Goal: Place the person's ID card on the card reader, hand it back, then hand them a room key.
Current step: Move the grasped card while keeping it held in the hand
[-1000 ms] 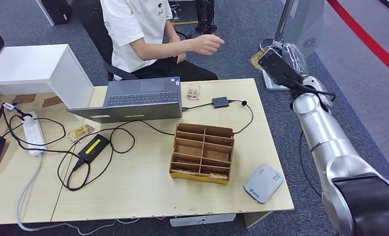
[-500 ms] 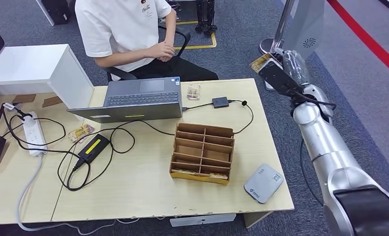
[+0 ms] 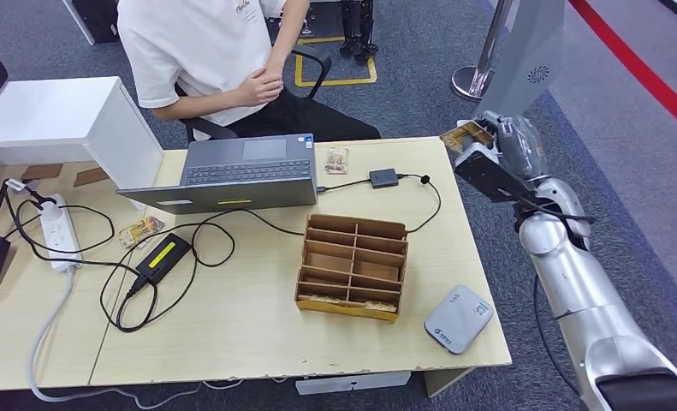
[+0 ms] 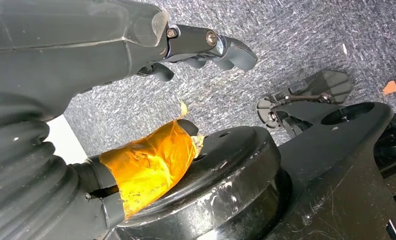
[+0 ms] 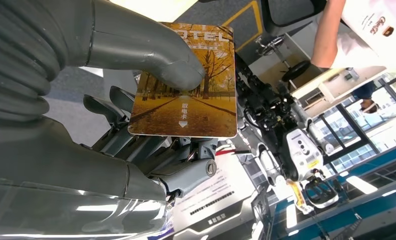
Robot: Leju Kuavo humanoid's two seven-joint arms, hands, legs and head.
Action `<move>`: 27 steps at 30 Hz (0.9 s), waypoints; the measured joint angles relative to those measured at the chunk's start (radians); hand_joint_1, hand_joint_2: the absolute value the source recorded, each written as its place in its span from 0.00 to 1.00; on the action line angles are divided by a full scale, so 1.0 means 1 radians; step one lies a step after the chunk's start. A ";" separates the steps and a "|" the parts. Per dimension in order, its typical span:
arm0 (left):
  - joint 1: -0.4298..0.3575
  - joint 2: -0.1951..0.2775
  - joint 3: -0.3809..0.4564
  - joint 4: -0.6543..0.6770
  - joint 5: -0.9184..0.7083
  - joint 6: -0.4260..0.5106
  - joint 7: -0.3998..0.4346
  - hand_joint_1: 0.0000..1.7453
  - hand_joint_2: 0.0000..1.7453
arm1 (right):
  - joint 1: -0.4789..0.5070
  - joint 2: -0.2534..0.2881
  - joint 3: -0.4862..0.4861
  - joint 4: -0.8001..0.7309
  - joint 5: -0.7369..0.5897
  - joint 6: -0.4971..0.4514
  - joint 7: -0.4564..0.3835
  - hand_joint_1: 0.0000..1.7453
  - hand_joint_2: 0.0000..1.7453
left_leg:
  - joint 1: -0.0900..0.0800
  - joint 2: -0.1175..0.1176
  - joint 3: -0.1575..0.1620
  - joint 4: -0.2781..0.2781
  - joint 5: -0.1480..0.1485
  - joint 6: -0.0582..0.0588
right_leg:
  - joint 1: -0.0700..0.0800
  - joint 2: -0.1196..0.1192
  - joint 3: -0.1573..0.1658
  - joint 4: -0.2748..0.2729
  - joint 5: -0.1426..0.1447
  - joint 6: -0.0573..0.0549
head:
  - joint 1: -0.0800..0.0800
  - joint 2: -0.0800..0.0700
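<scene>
My right hand (image 3: 491, 161) is raised beyond the table's far right corner and holds a room key card (image 3: 463, 134). In the right wrist view this key card (image 5: 188, 97) shows an autumn avenue and the word HOTEL, pinned by the thumb (image 5: 150, 50) against the fingers behind it. The grey card reader (image 3: 459, 318) lies on the table's near right corner with nothing on it. The person (image 3: 206, 60) in a white shirt sits behind the laptop, arms drawn in. My left hand (image 4: 110, 45) hangs over grey carpet, its fingers (image 4: 226, 47) apart and empty.
A cardboard divider box (image 3: 352, 265) stands mid-table, left of the reader. An open laptop (image 3: 232, 171), its charger (image 3: 162, 257) and looping cables, a power strip (image 3: 58, 231) and a small patterned card (image 3: 337, 159) lie on the table (image 3: 232, 325). A stanchion base (image 3: 472, 81) stands behind my right hand.
My right arm has drawn back and come lower, toward the table corner, still holding the key card. The person has pulled the outstretched hand back to the body and shifted left.
</scene>
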 joint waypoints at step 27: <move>0.013 -0.002 0.011 0.002 0.060 0.028 0.084 0.00 1.00 | 0.728 0.036 -0.091 -0.396 0.108 -0.147 -0.054 1.00 1.00 | 0.001 -0.003 -0.001 -0.001 -0.003 -0.001 | 0.001 -0.003 0.000 -0.001 -0.003 0.000 | 0.000 0.000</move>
